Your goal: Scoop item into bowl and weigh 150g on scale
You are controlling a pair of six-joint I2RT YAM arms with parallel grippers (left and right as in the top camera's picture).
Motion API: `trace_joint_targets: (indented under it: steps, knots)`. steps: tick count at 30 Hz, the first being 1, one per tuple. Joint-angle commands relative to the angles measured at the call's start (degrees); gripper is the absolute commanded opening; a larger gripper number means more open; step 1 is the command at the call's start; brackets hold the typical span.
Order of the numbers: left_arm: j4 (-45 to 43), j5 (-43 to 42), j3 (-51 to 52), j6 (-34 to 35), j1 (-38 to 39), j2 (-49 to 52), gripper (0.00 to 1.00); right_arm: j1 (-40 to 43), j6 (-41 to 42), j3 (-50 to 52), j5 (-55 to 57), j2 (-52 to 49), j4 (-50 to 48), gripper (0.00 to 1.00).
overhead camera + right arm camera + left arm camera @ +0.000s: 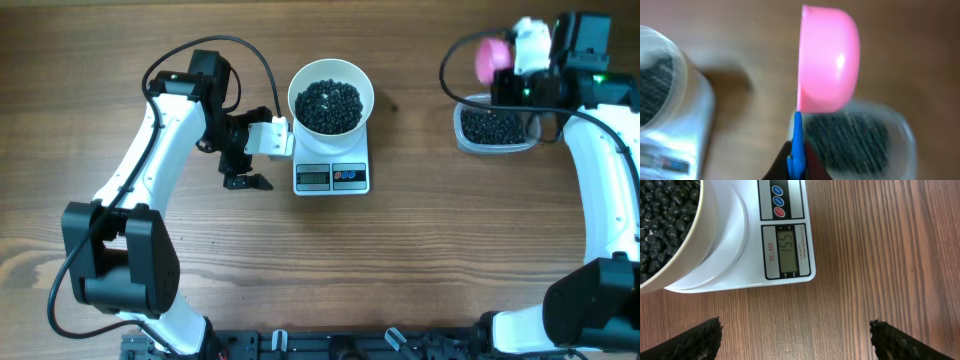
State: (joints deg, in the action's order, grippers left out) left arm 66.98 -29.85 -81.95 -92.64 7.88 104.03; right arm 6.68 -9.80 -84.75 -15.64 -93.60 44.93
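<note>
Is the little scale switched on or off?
On. The scale has dark digits lit on its grey display, reading 155, while the white bowl of black beans sits on it.

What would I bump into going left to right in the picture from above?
Left gripper, with its jaws open → white bowl full of black beans → clear tub.
</note>
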Motion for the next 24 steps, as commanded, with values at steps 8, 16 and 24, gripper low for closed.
trace_joint_targets:
  steps: [8,16,24]
  knots:
    - [0.0,-0.1,0.4,0.1,0.2,0.0,1.0,-1.3,-0.8,-0.3,-31.6,-1.4,-18.4,0.04]
    - [0.0,-0.1,0.4,0.1,0.2,0.0,1.0,-6.2,-12.1,-0.3,-33.9,-5.1,-15.5,0.04]
    - [0.0,-0.1,0.4,0.1,0.2,0.0,1.0,-11.9,-24.7,-0.3,-31.4,-8.2,-7.1,0.04]
